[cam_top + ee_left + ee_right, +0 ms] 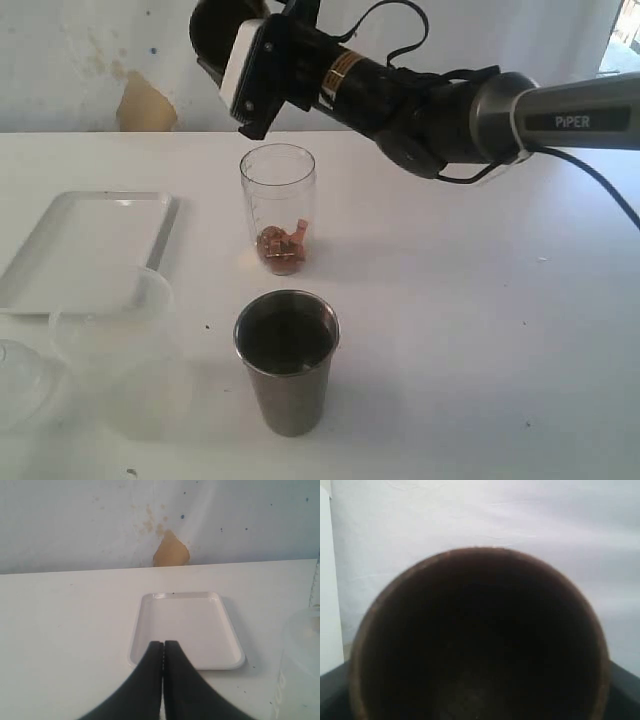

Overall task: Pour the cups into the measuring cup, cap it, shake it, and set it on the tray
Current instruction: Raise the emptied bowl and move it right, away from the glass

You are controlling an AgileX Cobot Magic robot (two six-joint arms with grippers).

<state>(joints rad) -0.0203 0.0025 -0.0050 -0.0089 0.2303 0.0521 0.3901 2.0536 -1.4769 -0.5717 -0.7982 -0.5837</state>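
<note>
Exterior: right claw (238,45) grips the wooden cup (212,30) above the measuring cup (278,205), upright on the surface (450,300) behind the steel tumbler (287,360). Left wrist: left claw (163,647) pinched together near the tray (185,620). Right wrist: the wooden cup's dark mouth, apparently empty.

We can read one word only: "PiPER", in white letters on the grey link of the right arm (585,118), seen in the exterior view. Nearer the wrist, a small gold label (343,70) wraps round the black part of that same arm, but its print is too small for us to read. The measuring cup (277,195) bears faint graduation marks down its side; we cannot make out any numbers beside them.
</note>
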